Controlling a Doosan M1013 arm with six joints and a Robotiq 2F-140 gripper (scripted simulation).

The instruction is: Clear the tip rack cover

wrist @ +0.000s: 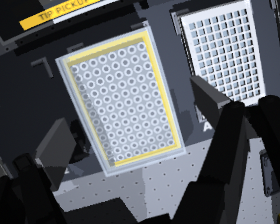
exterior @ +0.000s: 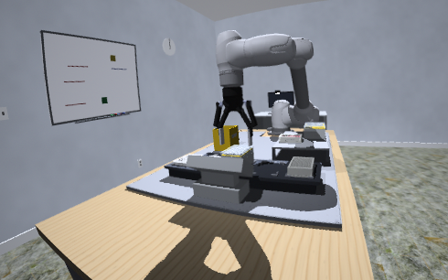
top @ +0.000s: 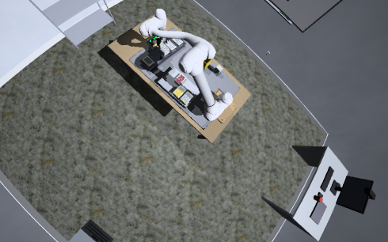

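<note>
This is a laboratory room with an automation bench. A long light wooden table (exterior: 112, 238) carries a grey deck plate (exterior: 295, 215) with white multi-well plates (exterior: 301, 166) in dark brackets. At 9 o'clock in the exterior view a white wall-mounted whiteboard (exterior: 91, 75) hangs; a round wall clock (exterior: 169, 46) sits at 11 o'clock. Mottled grey-green carpet (top: 97, 158) covers the floor.

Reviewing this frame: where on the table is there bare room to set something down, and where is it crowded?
Bare wood shows at the near end of the table, bordered by the grey deck. The deck row under the open gripper is crowded: yellow-rimmed tip rack, plate beside it.
</note>
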